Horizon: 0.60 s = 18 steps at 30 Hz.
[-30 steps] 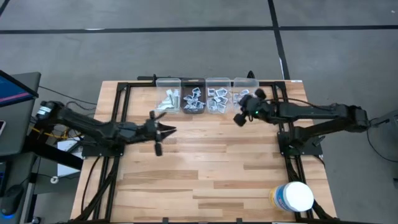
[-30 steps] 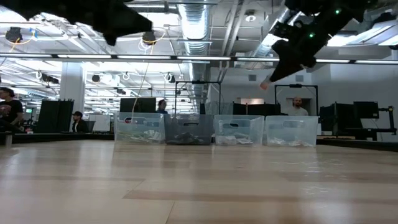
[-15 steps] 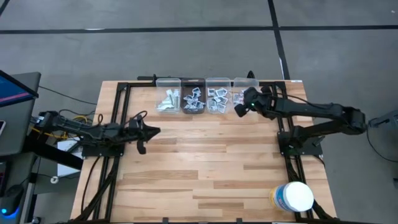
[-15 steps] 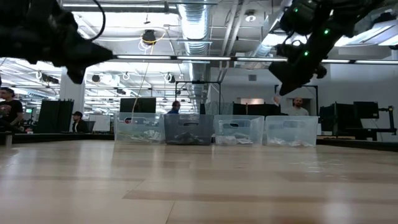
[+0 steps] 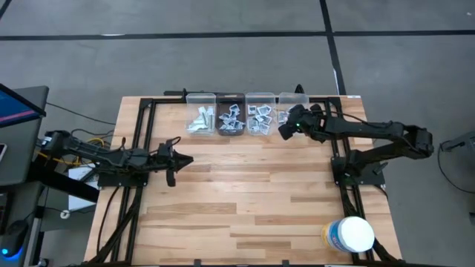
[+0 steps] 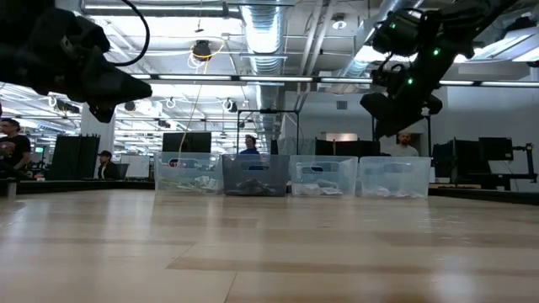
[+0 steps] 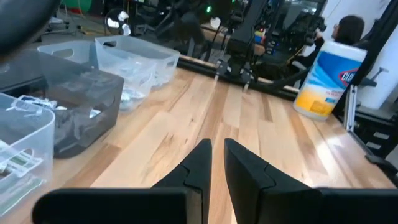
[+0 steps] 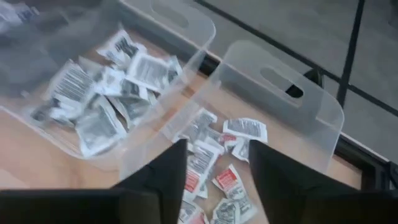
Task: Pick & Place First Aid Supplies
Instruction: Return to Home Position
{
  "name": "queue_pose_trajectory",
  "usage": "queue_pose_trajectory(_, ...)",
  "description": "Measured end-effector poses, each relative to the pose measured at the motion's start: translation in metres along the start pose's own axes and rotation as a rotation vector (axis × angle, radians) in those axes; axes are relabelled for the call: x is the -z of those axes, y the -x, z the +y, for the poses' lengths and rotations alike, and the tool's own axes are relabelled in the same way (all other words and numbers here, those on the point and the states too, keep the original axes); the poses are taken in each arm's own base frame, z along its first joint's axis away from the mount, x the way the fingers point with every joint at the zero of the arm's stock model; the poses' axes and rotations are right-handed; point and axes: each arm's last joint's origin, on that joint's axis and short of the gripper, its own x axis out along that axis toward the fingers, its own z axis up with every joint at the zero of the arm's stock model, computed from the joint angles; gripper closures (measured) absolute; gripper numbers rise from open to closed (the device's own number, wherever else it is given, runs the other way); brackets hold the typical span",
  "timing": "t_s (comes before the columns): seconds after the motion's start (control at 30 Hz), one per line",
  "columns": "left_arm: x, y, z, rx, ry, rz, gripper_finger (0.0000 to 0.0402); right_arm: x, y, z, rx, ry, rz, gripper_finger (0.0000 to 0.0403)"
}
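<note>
Four bins stand in a row at the counter's twelve o'clock edge: three clear, one dark, each holding first aid packets. The right tool hangs released above the rightmost bin, its fingers parted and empty. The left tool hovers toward nine o'clock, fingers nearly together, holding nothing. One white tub stands near five o'clock.

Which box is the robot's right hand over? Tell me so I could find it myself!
Look at the far edge of the wooden table, where four small bins sit in a row. The right hand is over the end bin nearest the right arm. It is clear, and its packets have red print, unlike the black-printed packets next door.
</note>
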Motion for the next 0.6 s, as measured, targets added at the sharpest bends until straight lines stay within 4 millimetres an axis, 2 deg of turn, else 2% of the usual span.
queue_pose_trajectory(0.13,0.002,-0.001,0.000,-0.003,-0.003,0.014,0.0358,-0.007,0.024,-0.002,-0.071,-0.059,-0.096,0.0204)
queue_pose_trajectory(0.3,0.002,-0.001,-0.002,0.045,0.022,0.026,0.0358,-0.012,0.078,-0.013,-0.235,-0.078,-0.286,0.0176)
queue_pose_trajectory(0.47,0.003,0.000,-0.004,0.063,0.014,0.035,0.0358,-0.002,0.128,-0.030,-0.416,0.022,-0.447,0.0168)
queue_pose_trajectory(0.6,0.003,0.000,-0.003,0.052,-0.031,0.030,0.0358,0.012,0.153,-0.045,-0.563,0.056,-0.502,0.0168)
